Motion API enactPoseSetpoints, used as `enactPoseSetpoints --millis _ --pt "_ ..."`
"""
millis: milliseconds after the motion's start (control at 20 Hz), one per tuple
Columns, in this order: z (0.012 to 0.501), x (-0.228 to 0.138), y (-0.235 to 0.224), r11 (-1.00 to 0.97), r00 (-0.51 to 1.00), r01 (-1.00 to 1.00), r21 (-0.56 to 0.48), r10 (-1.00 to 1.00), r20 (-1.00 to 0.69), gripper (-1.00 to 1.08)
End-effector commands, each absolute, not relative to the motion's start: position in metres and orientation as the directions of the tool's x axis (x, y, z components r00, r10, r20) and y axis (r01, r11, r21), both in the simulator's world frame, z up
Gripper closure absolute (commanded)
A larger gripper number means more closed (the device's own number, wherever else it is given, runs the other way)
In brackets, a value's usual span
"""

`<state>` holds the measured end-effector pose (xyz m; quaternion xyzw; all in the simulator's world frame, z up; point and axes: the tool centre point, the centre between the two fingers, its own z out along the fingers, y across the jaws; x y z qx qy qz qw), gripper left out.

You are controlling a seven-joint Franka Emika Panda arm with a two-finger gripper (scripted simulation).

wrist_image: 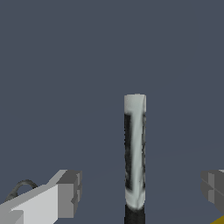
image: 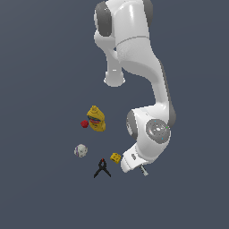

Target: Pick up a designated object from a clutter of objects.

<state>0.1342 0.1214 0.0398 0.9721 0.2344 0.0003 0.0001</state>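
Count: one marker (wrist_image: 134, 153), one yellow mustard bottle (image: 96, 119), one red ball (image: 84, 124), one whitish ball (image: 80, 150), one yellow block (image: 116, 157), one black clamp (image: 102, 169), all on the grey bench (image: 40, 188). One arm (image: 150, 129).

End effector: the end effector (wrist_image: 140, 192) sits low over the bench, its two grey fingers (wrist_image: 70, 192) spread wide, one on each side of the marker and well clear of it, nothing pinched.

Marker, place: lying flat on the bench, right between the spread fingers and below the end effector.

Marker, axis: in the wrist view the long axis runs straight away from the camera, crosswise to the line between the two fingers; the black end lies nearest the camera, the white-grey end points away.

Clutter, place: the yellow block is just beside the end effector; the clamp is near it; both balls and the bottle are farther off, the red ball touching or almost touching the bottle.

Hidden or cut off: in the exterior view the arm's last link covers the marker, so only a small pale sliver shows under the hand. In the wrist view the black end is cut by the picture's edge, the far finger is cropped, and a yellow corner (wrist_image: 217, 220) peeks in, too little to name.
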Motion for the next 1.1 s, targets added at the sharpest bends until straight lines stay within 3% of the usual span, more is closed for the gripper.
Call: enactPoseSetpoints --millis 0,400,450,1050 --pt "0.026 0.133 0.122 -0.89 0.89 0.457 0.0 0.457 0.0 -0.92" --pt "0.01 0.135 0.122 -0.889 0.889 0.457 0.0 0.457 0.0 -0.92" --pt "0.01 0.135 0.122 -0.889 0.889 0.457 0.0 0.457 0.0 1.08" --pt "0.011 0.134 0.121 -0.889 0.889 0.457 0.0 0.457 0.0 1.08"
